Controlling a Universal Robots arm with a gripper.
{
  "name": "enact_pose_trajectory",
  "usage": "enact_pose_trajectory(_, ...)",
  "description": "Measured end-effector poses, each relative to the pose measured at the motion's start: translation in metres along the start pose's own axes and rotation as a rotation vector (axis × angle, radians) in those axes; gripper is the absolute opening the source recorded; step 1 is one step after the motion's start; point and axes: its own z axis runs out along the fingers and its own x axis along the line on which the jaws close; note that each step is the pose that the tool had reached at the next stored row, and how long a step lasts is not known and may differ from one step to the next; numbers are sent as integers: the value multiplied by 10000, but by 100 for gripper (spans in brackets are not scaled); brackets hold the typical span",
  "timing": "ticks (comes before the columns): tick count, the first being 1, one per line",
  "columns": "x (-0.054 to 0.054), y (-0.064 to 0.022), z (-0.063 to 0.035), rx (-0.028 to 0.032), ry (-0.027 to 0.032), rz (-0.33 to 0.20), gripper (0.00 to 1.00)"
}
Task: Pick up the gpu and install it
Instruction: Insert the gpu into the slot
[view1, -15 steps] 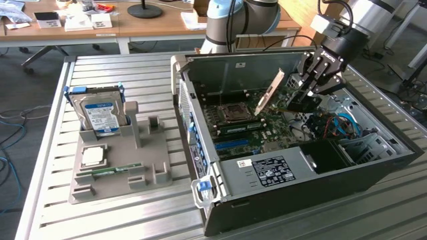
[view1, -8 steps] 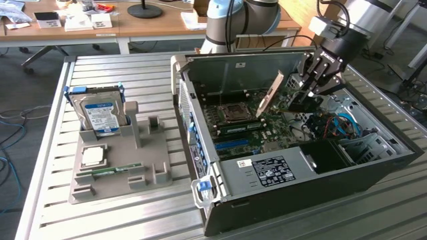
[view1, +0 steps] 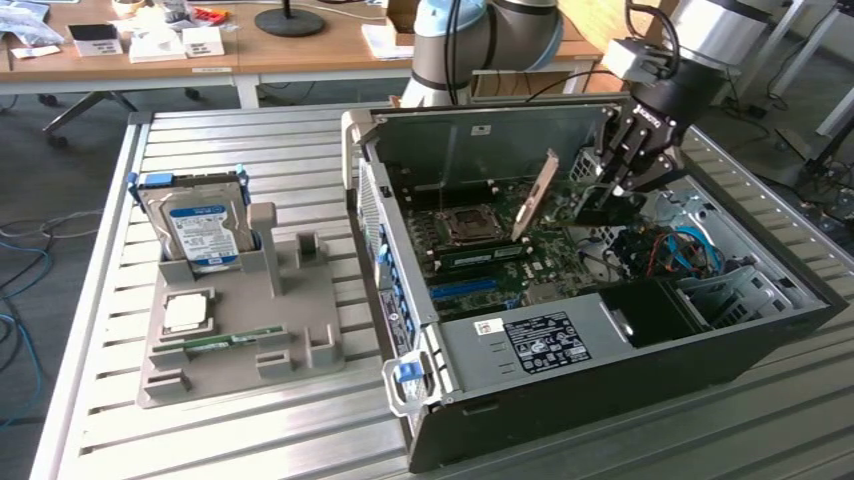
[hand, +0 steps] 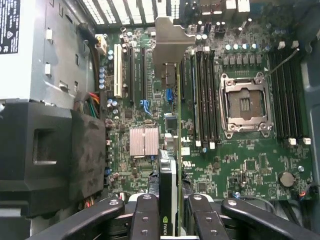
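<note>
Wrist view has the black metal gripper (hand: 170, 210), fingers partly closed, clamping the thin dark circuit card, the gpu (hand: 168, 165), edge-on over the green motherboard (hand: 240, 170), its silver bracket (hand: 170, 45) far from the fingers: lifted already, apparently not yet seated.

In the wrist view we see the gpu (hand: 167, 190) edge-on, so its fan face is hidden, and its near end runs off the picture's edge. In the exterior view the arm (view1: 481, 40) is cut off at the upper edge, and the hard drive label (view1: 200, 235) is too small for us to read.
</note>
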Motion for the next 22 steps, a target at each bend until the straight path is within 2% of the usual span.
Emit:
enact_pose_trajectory(1, 1, 23, 5, 57, -5, 3, 27)
enact_pose_trajectory(4, 4, 61, 11, 361, -25, 23, 27)
enact_pose_trajectory(6, 5, 83, 15, 532, -39, 33, 27)
enact_pose_trajectory(8, 6, 110, 19, 733, -54, 46, 27)
enact_pose_trajectory(10, 9, 145, 26, 959, -71, 61, 27)
enact_pose_trajectory(11, 10, 167, 30, 1048, -77, 66, 27)
enact_pose_trajectory(13, 12, 213, 39, 1188, -87, 75, 27)
enact_pose_trajectory(14, 14, 233, 43, 1244, -91, 80, 27)
enact_pose_trajectory(15, 15, 243, 45, 1268, -93, 82, 27)
enact_pose_trajectory(20, 14, 243, 45, 1275, -93, 80, 27)
enact_pose_trajectory(21, 14, 244, 46, 1296, -109, 81, 27)
enact_pose_trajectory(22, 14, 246, 46, 1341, -154, 79, 27)
